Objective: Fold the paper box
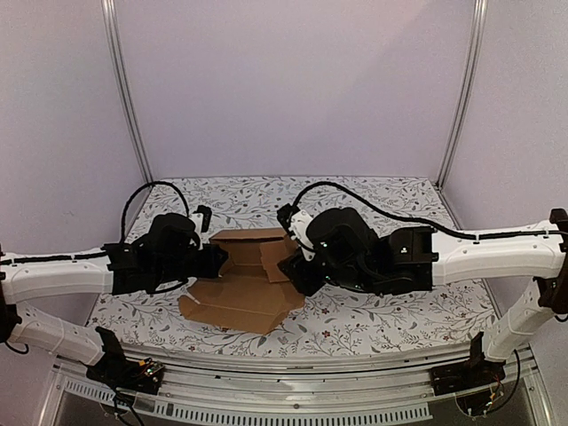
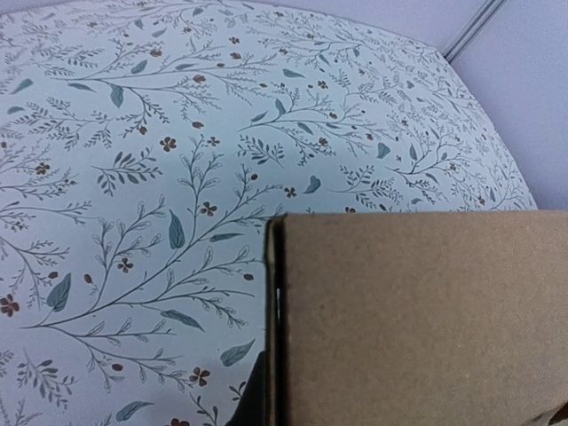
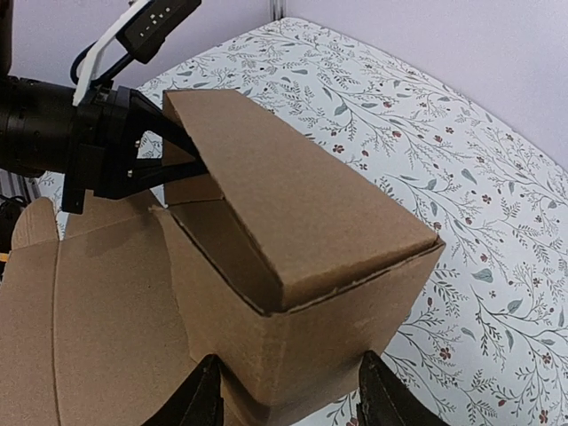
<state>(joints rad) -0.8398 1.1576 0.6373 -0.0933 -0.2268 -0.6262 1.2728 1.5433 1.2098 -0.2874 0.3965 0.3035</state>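
The paper box (image 1: 248, 297) is plain brown cardboard, half formed in the middle of the table: a flat panel lies toward the front and raised walls stand behind it. In the right wrist view its end wall and a sloping top flap (image 3: 293, 204) fill the frame. My right gripper (image 3: 291, 401) is half open, with one finger on each side of that end wall. My left gripper (image 3: 197, 162) is shut on the flap's far edge. In the left wrist view the cardboard (image 2: 417, 319) hides most of that gripper; only a dark sliver of one finger (image 2: 251, 399) shows.
The table has a white floral cloth (image 1: 390, 311). Pale enclosure walls with metal corner posts (image 1: 124, 89) stand at the back and sides. Black cables (image 1: 373, 206) arc over both arms. The table's front rail (image 1: 293, 373) runs between the arm bases.
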